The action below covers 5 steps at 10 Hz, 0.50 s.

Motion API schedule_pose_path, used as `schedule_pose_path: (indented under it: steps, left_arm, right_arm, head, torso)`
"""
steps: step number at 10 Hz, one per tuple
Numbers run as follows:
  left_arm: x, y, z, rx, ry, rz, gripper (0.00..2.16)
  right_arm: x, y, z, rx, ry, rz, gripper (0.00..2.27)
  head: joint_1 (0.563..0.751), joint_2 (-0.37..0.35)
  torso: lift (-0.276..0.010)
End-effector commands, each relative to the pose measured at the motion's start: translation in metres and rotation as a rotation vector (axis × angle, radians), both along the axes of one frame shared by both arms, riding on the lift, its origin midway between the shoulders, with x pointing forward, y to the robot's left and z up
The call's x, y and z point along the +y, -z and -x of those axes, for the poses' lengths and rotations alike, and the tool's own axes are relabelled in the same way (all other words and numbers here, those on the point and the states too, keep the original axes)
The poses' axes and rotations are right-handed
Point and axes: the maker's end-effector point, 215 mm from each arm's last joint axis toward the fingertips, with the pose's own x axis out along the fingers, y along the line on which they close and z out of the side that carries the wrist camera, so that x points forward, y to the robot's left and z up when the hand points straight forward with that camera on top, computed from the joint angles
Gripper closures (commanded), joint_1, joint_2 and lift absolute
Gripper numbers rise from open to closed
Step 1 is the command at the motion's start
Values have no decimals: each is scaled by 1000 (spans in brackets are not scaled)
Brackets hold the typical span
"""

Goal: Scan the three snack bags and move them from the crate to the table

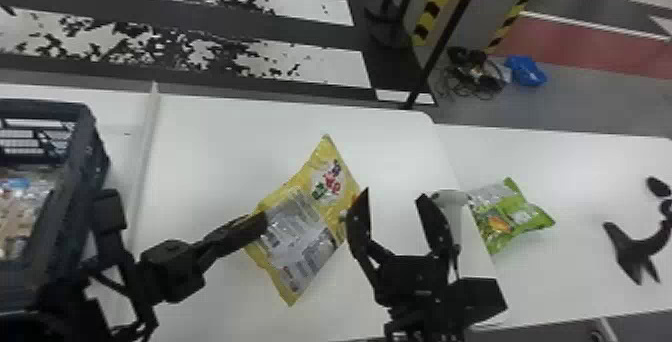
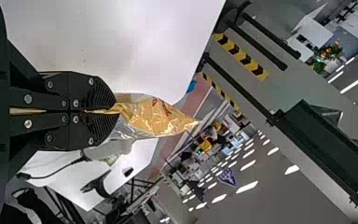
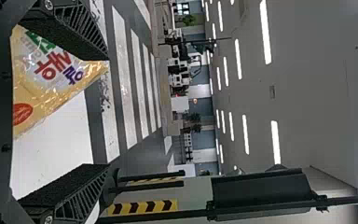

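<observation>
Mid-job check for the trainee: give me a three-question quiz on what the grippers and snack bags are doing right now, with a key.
1. Short answer: which gripper holds the yellow bag?
2. True or false: the right gripper is open.
3. Multiple choice: where does the green bag lie? (a) in the crate (b) on the table (c) on the floor

Key: 1. the left gripper; 2. true; 3. b

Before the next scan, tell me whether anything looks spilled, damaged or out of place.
No spill or tear that I can see. The yellow snack bag tilts, but the left gripper is gripping its edge. Only the tangled cables look untidy, loose on the floor beyond the table.
</observation>
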Motion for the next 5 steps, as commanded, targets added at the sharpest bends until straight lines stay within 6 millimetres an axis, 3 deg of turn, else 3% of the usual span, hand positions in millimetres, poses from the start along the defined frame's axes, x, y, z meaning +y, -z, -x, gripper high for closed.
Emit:
schedule_pose_path:
  steps: [1, 5]
  left_arm:
    - [-23, 18, -2, 23, 30, -19, 2098]
    - [-70, 51, -14, 17, 78, -75, 2094]
  right_arm:
    - [1, 0, 0, 0, -1, -2, 63]
    - [2, 3, 0, 8, -4, -2, 63]
  head:
    - [695, -305]
    - [695, -350]
  torso:
    - [-62]
    - [-62]
